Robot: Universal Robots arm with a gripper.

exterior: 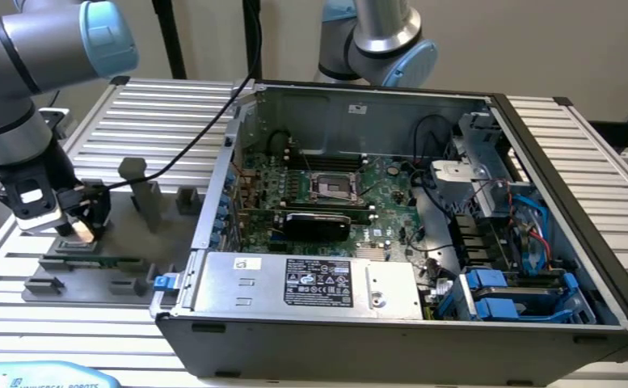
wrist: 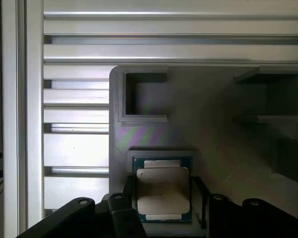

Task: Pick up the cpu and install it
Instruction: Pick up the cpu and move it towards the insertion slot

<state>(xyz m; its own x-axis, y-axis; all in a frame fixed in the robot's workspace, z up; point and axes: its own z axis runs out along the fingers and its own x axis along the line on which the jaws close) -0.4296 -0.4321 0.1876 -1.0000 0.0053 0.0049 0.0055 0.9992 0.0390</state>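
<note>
The cpu (wrist: 163, 191), a flat square chip with a silver top on a green rim, lies in a shallow recess of the grey fixture plate (wrist: 213, 139). My gripper (wrist: 163, 210) is down over it, one dark finger by each of two opposite sides of the chip, closing on it while it still rests in the recess. In the exterior view the gripper (exterior: 80, 229) is low over the fixture plate (exterior: 87, 267) at that view's left, its light shining on the cpu (exterior: 80, 236). The motherboard's empty socket (exterior: 331, 187) lies inside the open computer case (exterior: 400, 242).
Grey fixture blocks (exterior: 141, 190) stand upright on the plate close to the gripper, and a green memory stick (exterior: 103, 261) lies along it. The case wall (exterior: 211, 210) rises between the fixture and the motherboard. A second robot arm (exterior: 384, 40) stands behind the case. A black cable (exterior: 200, 129) hangs over the slatted table.
</note>
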